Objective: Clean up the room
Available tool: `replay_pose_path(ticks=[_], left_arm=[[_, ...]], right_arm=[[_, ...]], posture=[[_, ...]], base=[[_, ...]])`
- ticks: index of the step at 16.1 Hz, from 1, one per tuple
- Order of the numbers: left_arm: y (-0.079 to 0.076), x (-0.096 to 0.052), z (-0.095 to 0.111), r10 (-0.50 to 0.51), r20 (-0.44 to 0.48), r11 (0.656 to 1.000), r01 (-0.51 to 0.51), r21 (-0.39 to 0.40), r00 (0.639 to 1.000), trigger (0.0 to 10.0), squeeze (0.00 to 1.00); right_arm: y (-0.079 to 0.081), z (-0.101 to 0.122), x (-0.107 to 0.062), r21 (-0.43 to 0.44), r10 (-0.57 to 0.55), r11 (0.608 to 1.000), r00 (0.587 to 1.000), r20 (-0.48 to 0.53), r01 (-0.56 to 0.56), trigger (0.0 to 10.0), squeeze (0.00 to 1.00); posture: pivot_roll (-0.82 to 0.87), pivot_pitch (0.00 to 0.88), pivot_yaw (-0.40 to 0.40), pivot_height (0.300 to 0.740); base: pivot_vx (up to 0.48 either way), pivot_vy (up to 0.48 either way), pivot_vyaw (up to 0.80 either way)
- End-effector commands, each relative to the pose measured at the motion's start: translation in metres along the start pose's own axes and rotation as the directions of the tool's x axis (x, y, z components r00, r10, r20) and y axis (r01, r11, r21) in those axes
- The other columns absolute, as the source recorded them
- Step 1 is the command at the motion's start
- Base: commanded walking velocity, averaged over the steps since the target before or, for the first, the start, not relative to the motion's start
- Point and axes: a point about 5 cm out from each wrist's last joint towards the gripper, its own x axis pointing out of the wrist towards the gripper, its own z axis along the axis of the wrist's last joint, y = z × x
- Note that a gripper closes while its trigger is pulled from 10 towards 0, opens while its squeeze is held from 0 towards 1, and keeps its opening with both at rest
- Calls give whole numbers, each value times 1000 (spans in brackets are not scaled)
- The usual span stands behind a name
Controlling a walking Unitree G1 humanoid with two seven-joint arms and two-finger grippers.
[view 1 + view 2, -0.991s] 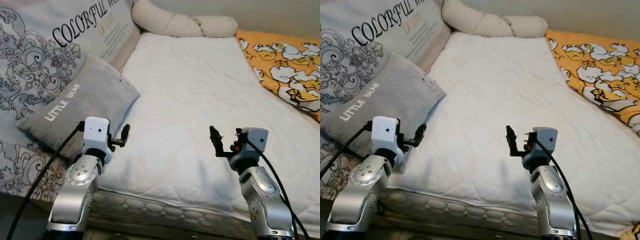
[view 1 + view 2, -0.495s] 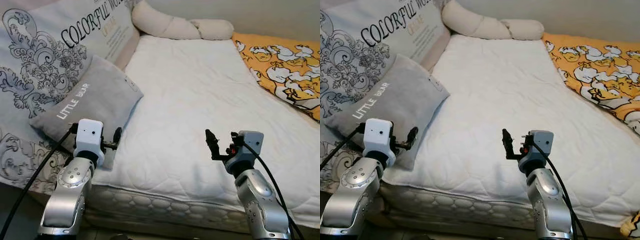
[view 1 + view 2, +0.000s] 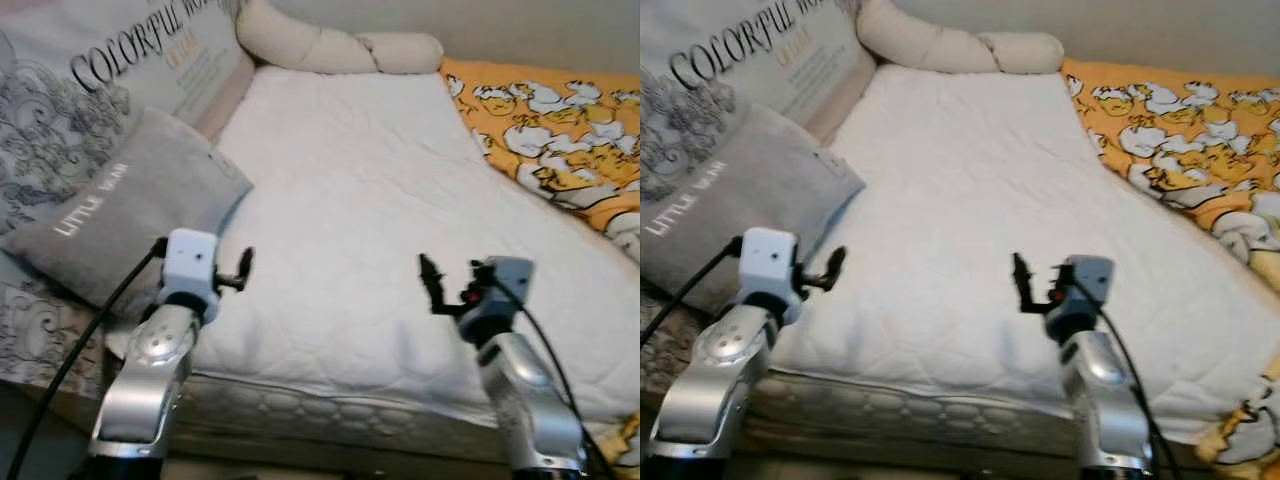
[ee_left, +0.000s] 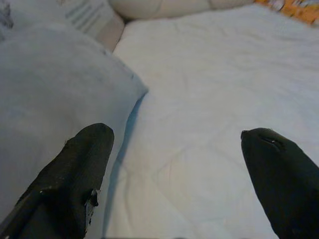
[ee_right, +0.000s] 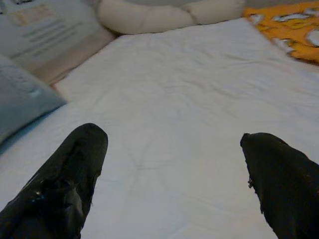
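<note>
Both my silver arms are raised over the near edge of the mattress (image 3: 340, 190). My left gripper (image 4: 177, 164) and right gripper (image 5: 174, 164) hover with fingers spread wide, holding nothing.

Two silver arms with a brushed metal sheen, each built from rounded segments with a round joint cap ringed by small dark screws. Each wrist carries a pale boxy camera housing — the left one white with a small dark lens dot, the right one greyer, with a spot of red beside it. A black cable loops back from each housing. The left tool (image 3: 243, 268) and right tool (image 3: 431, 284) each have two long black fingers (image 4: 75, 184) — matte, rounded at the tips, slightly scuffed.
</note>
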Motion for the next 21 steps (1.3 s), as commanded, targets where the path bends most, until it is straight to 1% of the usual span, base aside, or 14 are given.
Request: replay_pose_path(ticks=[1,7,11,15,20,21], left_arm=[[-1,0,-2,6,-12,1000,-6,-1,1000,10000,1000],[-4,3,-3,3,-20,1000,-3,-5,1000,10000,1000],[-1,4,-3,12,-23,1000,-12,0,1000,10000,1000],[-1,4,-4,11,-28,1000,-11,5,1000,10000,1000],[0,4,-4,9,-29,1000,-8,9,1000,10000,1000],[0,4,-4,8,-29,1000,-7,10,1000,10000,1000]], right_arm=[[-3,2,1,-9,-8,1000,1000,-3,8,10000,1000],[-10,3,3,-6,-29,1000,1000,-12,29,10000,1000],[-11,3,4,-10,-32,999,999,-21,32,10000,1000],[-15,1,4,-6,-63,998,998,-26,63,10000,1000],[-15,0,4,-5,-62,998,998,-32,62,10000,1000],[-14,-1,4,-5,-61,998,998,-33,61,10000,1000]], posture=[[-20,0,-5,740],[-21,0,-7,740],[-28,0,-6,740],[-22,0,-6,740],[-23,0,-3,740],[-22,0,-3,740]], base=[[0,-356,0],[0,-356,0],[0,-356,0],[0,-355,0],[0,-353,0],[0,-352,556]])
